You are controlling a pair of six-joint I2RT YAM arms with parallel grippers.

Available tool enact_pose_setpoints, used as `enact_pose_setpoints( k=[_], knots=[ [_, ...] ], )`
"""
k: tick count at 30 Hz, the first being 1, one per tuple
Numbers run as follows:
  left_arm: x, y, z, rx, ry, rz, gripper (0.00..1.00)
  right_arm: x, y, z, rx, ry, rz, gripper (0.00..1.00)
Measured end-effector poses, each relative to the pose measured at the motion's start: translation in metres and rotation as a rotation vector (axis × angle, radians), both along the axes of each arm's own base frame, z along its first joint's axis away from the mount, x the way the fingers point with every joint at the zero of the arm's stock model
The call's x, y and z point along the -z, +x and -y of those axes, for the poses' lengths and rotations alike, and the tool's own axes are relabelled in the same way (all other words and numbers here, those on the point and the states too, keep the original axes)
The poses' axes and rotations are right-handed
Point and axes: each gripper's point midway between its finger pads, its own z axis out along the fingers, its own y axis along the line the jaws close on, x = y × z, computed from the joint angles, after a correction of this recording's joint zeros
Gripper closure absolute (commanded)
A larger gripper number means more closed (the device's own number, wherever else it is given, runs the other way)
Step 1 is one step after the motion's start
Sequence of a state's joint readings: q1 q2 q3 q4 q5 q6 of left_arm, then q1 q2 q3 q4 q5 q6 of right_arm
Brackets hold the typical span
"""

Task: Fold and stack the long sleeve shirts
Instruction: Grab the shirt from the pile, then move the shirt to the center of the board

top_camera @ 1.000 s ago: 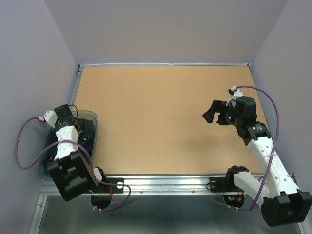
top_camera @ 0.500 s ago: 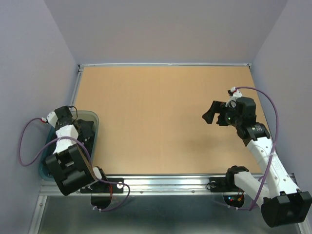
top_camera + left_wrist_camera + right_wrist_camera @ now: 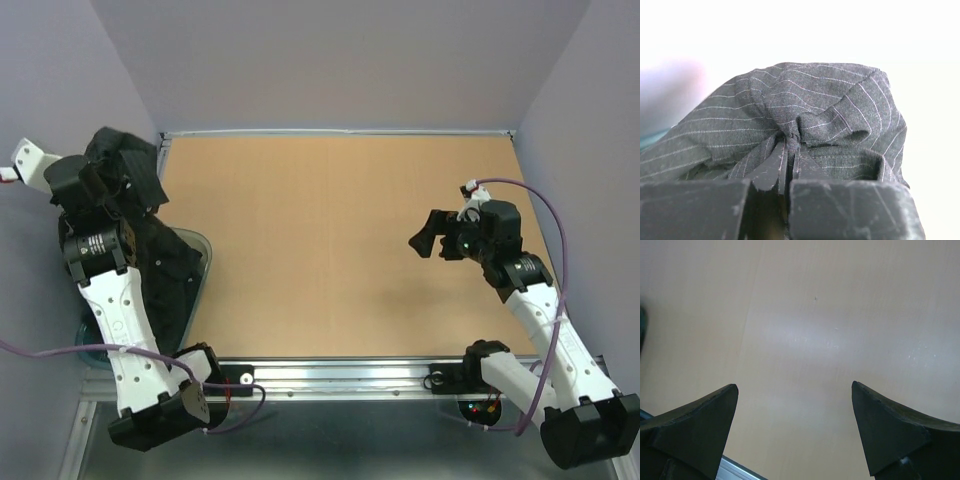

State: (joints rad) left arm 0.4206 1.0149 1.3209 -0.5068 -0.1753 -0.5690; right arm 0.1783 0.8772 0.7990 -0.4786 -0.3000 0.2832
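Your left gripper (image 3: 789,150) is pressed together on a bunched fold of the black pinstriped shirt (image 3: 150,250). The left wrist view shows the cloth gathered into a knot right at the fingertips, with very little gap between the jaws. From above, the pinch is held high at the far left, off the left edge of the table (image 3: 330,230). The shirt hangs from it in a dark column that drops toward the blue-grey tub (image 3: 203,262) at the table's left side. The lower end of the cloth appears to sit in or on the tub, but where cloth ends and tub begins cannot be made out. The garment's long axis therefore runs from the pinch down and toward the near edge, roughly along the left arm's forearm. The open tabletop lies to the right of the pinch. Your right gripper (image 3: 794,386) is spread wide and holds nothing. It hovers over bare wood on the right side of the table, well apart from the shirt, with its fingers pointing left toward it. The left arm is the only one within reach of the cloth. In my judgement the coming move is a carry to the right across the table edge. Expect the trailing end to drag on the tub rim, and note that a single bunched pinch may slip.
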Motion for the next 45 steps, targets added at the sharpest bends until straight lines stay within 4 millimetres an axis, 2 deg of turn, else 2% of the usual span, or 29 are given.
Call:
enact_pose_setpoints(
  k=[5,7,10,14,16,18,20,22,24,26,27,28,30,31,33,34,35,36,37,38,40,42,43,44,45],
  knots=[
    [-0.107,0.014,0.071,0.242,0.031,0.242,1.00,-0.001,-0.003,-0.006,-0.021,0.002,0.002,0.00],
    [-0.162,0.018,0.107,0.369,0.040,0.346,1.00,-0.002,-0.003,-0.006,-0.024,0.004,0.004,0.00],
    [-0.238,0.019,0.149,0.535,0.061,0.526,1.00,-0.005,-0.005,-0.007,-0.024,0.013,0.013,0.00],
    [-0.315,0.014,0.192,0.704,0.078,0.752,1.00,-0.010,-0.006,-0.007,-0.023,0.017,0.030,0.00],
    [-0.340,0.010,0.213,0.781,0.078,0.850,1.00,-0.011,-0.006,-0.006,-0.022,0.019,0.035,0.00],
    [-0.357,0.011,0.232,0.845,0.074,0.928,1.00,-0.013,-0.007,-0.006,-0.021,0.020,0.041,0.00],
    [-0.367,0.016,0.254,0.903,0.072,0.992,1.00,-0.015,-0.007,-0.005,-0.013,0.018,0.048,0.00],
    [-0.366,0.027,0.275,0.938,0.076,1.005,1.00,-0.017,-0.007,-0.003,-0.004,0.014,0.059,0.00],
    [-0.359,0.039,0.296,0.962,0.080,1.001,1.00,-0.019,-0.007,-0.001,0.008,0.009,0.071,0.00],
    [-0.340,0.054,0.322,0.994,0.087,0.961,1.00,-0.021,-0.006,0.002,0.025,0.003,0.082,0.00],
    [-0.324,0.063,0.338,1.009,0.085,0.929,0.97,-0.022,-0.005,0.005,0.038,-0.002,0.087,0.00],
    [-0.302,0.075,0.351,1.008,0.091,0.876,0.84,-0.023,-0.005,0.008,0.059,-0.005,0.094,0.00],
    [-0.260,0.091,0.378,1.026,0.099,0.778,0.71,-0.026,-0.004,0.011,0.080,-0.011,0.106,0.00],
    [-0.229,0.099,0.393,1.038,0.098,0.710,0.56,-0.028,-0.004,0.014,0.097,-0.014,0.114,0.00],
    [-0.162,0.106,0.424,1.080,0.112,0.566,0.42,-0.031,-0.003,0.020,0.130,-0.022,0.131,0.00],
    [-0.128,0.104,0.440,1.112,0.120,0.494,0.31,-0.033,-0.003,0.022,0.143,-0.027,0.139,0.00],
    [-0.104,0.101,0.450,1.136,0.138,0.440,0.27,-0.034,-0.003,0.024,0.151,-0.029,0.146,0.00],
    [-0.065,0.092,0.469,1.183,0.159,0.357,0.25,-0.035,-0.003,0.026,0.160,-0.033,0.152,0.00],
    [-0.022,0.071,0.491,1.251,0.176,0.269,0.21,-0.036,-0.003,0.027,0.166,-0.035,0.157,0.00],
    [0.000,0.057,0.500,1.289,0.191,0.221,0.19,-0.037,-0.003,0.028,0.169,-0.036,0.159,0.00],
    [0.052,0.016,0.514,1.388,0.224,0.105,0.16,-0.036,-0.002,0.028,0.173,-0.040,0.156,0.00],
    [0.075,-0.017,0.514,1.452,0.240,0.045,0.13,-0.032,0.000,0.027,0.170,-0.043,0.138,0.00],
    [0.077,-0.025,0.510,1.461,0.236,0.040,0.12,-0.031,0.001,0.027,0.167,-0.044,0.130,0.00],
    [0.073,-0.033,0.499,1.453,0.232,0.040,0.12,-0.029,0.004,0.025,0.162,-0.045,0.119,0.00],
    [0.062,-0.036,0.484,1.427,0.218,0.068,0.11,-0.026,0.006,0.023,0.155,-0.046,0.102,0.00]
  ],
)
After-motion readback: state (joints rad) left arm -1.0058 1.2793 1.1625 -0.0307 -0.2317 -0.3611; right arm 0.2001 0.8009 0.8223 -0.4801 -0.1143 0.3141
